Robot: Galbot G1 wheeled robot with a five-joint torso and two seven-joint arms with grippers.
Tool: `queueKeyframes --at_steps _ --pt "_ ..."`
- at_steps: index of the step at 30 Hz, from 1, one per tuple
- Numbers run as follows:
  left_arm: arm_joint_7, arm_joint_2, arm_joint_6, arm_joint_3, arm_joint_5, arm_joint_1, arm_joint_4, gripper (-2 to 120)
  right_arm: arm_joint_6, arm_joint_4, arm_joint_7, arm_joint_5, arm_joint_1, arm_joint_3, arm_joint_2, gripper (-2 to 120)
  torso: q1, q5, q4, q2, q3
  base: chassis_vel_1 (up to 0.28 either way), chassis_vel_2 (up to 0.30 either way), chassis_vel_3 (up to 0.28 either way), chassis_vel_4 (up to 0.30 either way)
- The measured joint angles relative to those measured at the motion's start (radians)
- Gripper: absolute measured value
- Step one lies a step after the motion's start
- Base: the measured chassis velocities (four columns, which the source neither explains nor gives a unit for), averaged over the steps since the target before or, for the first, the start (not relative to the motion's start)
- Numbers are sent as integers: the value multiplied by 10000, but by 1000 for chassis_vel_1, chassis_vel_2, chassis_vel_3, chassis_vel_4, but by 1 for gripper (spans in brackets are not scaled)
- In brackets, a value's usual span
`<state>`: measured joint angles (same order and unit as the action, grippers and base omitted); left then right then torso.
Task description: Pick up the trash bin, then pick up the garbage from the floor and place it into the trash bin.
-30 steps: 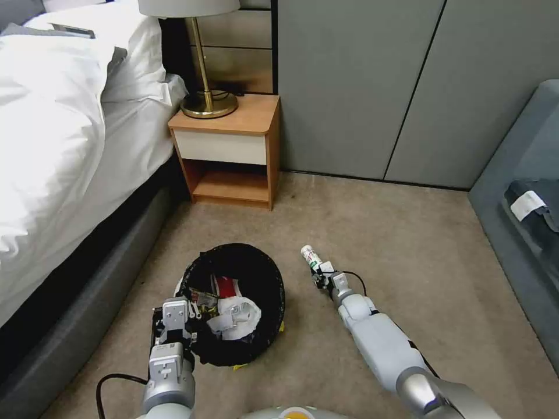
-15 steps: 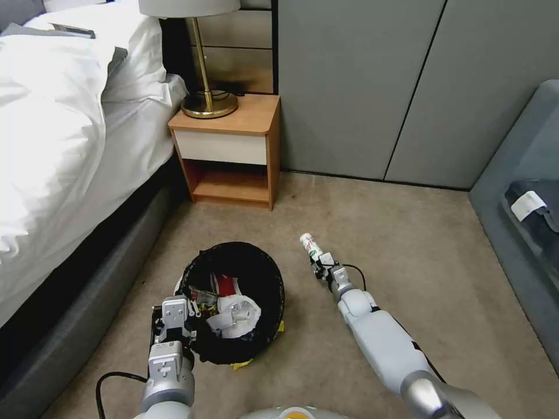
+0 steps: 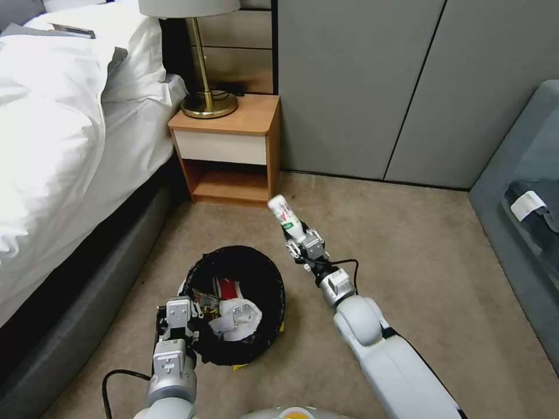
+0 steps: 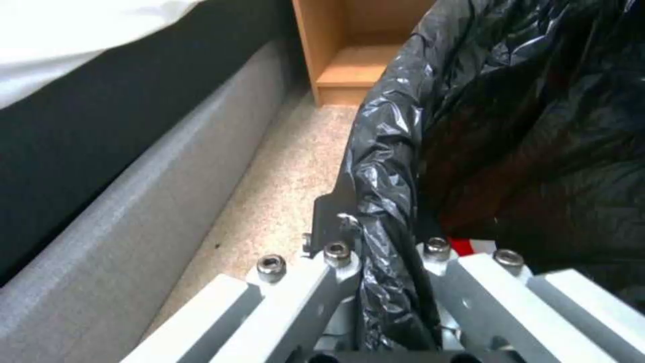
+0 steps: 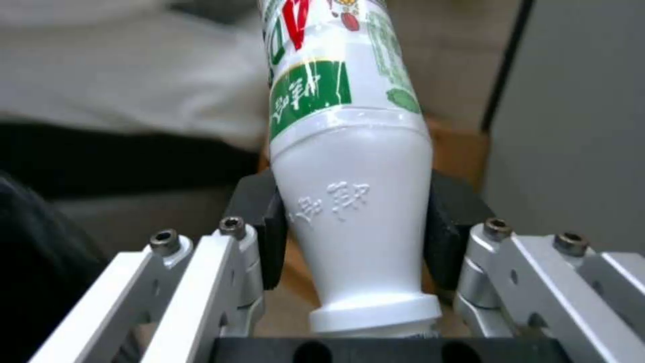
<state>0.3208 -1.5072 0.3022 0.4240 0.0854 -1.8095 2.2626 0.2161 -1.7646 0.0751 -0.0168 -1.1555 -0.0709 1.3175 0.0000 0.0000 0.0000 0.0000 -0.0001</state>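
Note:
The trash bin [image 3: 256,343], white with a black bag liner [image 4: 390,151], hangs tilted above the carpet near the bed. My left gripper [image 3: 177,326] is shut on its left rim, the liner [image 3: 265,262] pinched between the fingers [image 4: 336,262]. Inside lie crumpled white tissue [image 3: 239,317] and a red-and-white carton [image 3: 228,288]. My right gripper [image 3: 303,240] is shut on a small white plastic bottle [image 3: 284,216] with a green and red label [image 5: 316,75], held in the air beyond the bin's far right rim, bottle pointing up and away.
A bed [image 3: 64,145] with white bedding runs along the left. A wooden nightstand [image 3: 230,151] with a brass lamp [image 3: 207,87] stands at the wall. Grey wall panels [image 3: 372,87] are behind, a grey sofa [image 3: 524,233] at right. A yellow scrap [image 3: 240,366] shows under the bin.
My right gripper has lifted the bottle from near the carpet and swung it left, toward the bin. The bin and left gripper have hardly moved.

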Motion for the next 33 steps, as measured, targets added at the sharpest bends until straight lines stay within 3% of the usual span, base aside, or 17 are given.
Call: queueKeyframes --at_steps 3,8,14,29,33 --pt "0 -1 7 -18 3 13 -35 1 86 -1166 205 -189 -627 505 -308 37 -1 -1 0 0 0 0 0 0 0" --pt "0 -21 17 -35 6 23 -35 1 131 -1465 304 -403 -977 1149 -488 37 -1 0 0 0 0 0 0 0 0" --pt "0 -15 26 -22 9 10 39 1 308 -921 364 -688 -1145 1970 -754 37 -1 1 0 0 0 0 0 0 0" --pt "-3 -23 27 -44 9 -17 199 1 479 38 481 -680 -1229 2167 -790 37 0 0 0 0 0 0 0 0 0" --pt "-4 -19 31 -30 -5 -3 217 1 479 55 488 -693 -1258 2148 -779 48 0 0 0 0 0 0 0 0 0"
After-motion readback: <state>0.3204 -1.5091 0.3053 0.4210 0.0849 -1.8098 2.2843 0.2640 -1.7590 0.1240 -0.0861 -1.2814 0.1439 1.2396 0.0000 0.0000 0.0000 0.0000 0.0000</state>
